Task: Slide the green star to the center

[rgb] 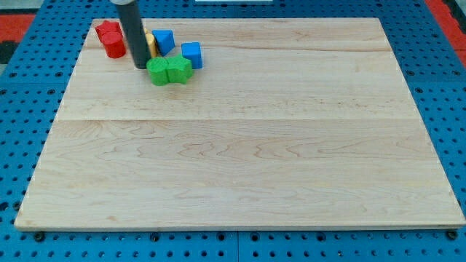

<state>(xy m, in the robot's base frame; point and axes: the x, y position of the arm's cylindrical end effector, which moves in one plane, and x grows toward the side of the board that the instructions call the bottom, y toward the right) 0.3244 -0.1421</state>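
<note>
**Green star lodged in a block cluster at the worktop's far left**

Nearest the view's bottom, the pale wooden worktop (240, 175) is seen, its three long planks laid across a blue perforated base (444, 109). No claw is carried by the arm, so no open or closed state can be given; a straight dark rod (132, 33) is fitted in its place.

Farther up, towards the view's top left, all the blocks are found gathered in one cluster. At its near edge two green blocks are seen side by side and touching: a green cylinder on the view's left, and the green star (158, 72) on the view's right. The rod's tip (140, 66) is set down just beside the green cylinder, at the cylinder's upper left, seemingly in contact with it.

Behind these, a blue cube (191, 54) is placed just above the green star. Farther back, a blue triangular block (163, 41) is seen, with a yellow block (150, 42) largely hidden behind the rod. At the view's left of the rod, two red blocks are seen touching: a red cylinder (113, 47) and, behind it, a red block (107, 31) of unclear shape.
</note>
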